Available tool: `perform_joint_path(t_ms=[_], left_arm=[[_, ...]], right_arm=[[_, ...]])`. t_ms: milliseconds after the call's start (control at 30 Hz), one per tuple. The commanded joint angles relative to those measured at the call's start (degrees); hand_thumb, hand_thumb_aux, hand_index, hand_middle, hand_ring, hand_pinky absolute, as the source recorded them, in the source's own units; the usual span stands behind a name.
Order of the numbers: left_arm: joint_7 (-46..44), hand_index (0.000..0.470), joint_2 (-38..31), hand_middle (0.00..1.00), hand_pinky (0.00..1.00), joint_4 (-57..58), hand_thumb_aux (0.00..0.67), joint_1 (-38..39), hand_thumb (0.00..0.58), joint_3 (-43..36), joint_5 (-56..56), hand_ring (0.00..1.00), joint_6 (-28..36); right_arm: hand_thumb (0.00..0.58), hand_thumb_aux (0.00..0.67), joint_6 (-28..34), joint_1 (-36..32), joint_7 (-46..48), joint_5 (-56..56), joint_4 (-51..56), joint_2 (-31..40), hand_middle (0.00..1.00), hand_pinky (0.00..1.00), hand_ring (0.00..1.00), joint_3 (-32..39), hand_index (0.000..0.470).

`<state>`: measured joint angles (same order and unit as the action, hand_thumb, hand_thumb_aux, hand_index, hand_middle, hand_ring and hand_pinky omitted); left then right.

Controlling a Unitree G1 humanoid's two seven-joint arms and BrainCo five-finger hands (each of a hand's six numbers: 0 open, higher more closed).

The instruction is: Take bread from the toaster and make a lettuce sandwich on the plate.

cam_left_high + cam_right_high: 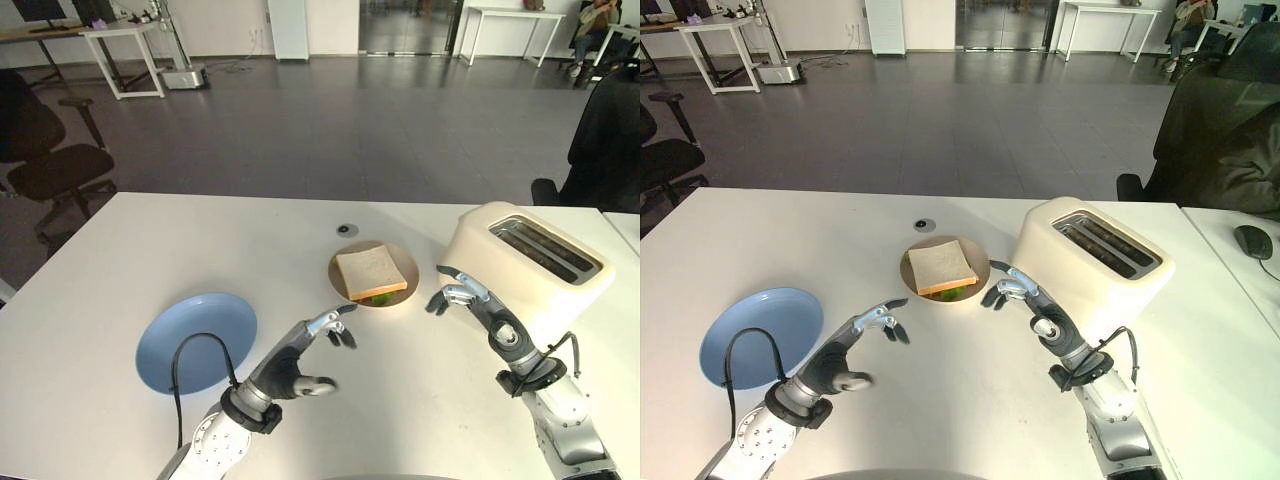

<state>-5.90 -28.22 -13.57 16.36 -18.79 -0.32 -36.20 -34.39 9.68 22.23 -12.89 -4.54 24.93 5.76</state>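
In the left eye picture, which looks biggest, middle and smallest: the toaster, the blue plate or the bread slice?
Largest: toaster.
Next: blue plate.
Smallest: bread slice on the wooden plate.
The blue plate lies a little nearer the camera, yet the toaster looks clearly bigger.

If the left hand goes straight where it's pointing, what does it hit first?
Hard to say; in the picture the left hand aims toward the wooden plate under the sandwich, though the height of its path is unclear, so whether it would hit anything can't be told.

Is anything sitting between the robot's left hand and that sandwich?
Nothing: in the left eye view it's bare table between the left hand and the sandwich.
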Motion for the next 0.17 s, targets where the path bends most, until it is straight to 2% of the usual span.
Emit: perform_joint_path(t_ms=[33,167], left_arm=[[-4.65,0.0,3.07,0.0,0.0,4.77,0.0,-0.91,0.0,0.72,-8.03,0.0,-0.8],[-8.97,0.0,5.01,0.0,0.0,6.81,0.0,-1.32,0.0,2.47,-13.35,0.0,-1.18]], right_arm=[[0.0,0.0,-0.87,1.34,1.15,-0.63,1.83,-2.3,0.0,0.0,0.0,-0.63,0.0],[0.0,0.0,-1.9,2.17,1.89,0.12,1.75,-2.83,0.0,0.0,0.0,-1.76,0.0]])
